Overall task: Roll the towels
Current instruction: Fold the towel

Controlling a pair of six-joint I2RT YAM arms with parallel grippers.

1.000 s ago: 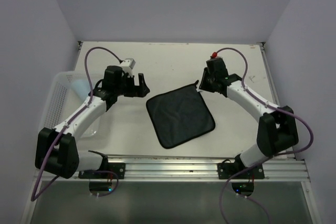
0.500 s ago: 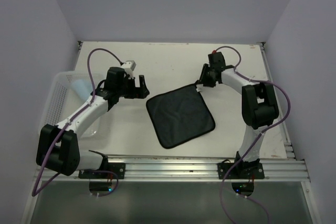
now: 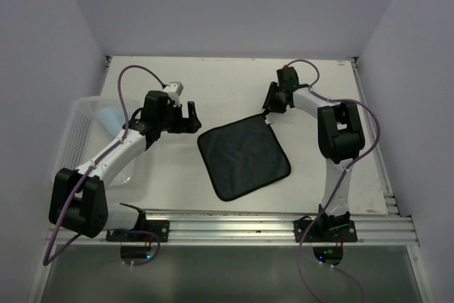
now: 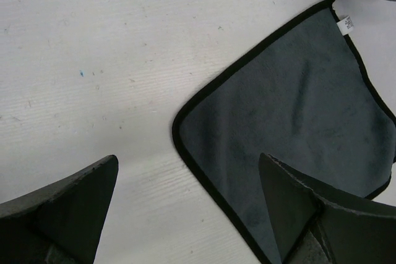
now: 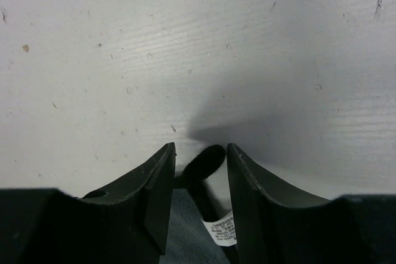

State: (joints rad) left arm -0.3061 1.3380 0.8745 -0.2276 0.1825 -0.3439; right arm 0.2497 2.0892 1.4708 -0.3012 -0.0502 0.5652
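My right claw (image 5: 201, 148) stands apart astride one corner of the dark towel (image 3: 243, 159), flat on the worktop (image 3: 213, 90) below my wide-open left claw (image 4: 187, 157); it looks light and limp, so I'd pinch its hemmed corner.

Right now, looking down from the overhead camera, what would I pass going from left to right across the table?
White mesh basket holding the light blue towel → left gripper, open → dark towel, lying flat → right arm.
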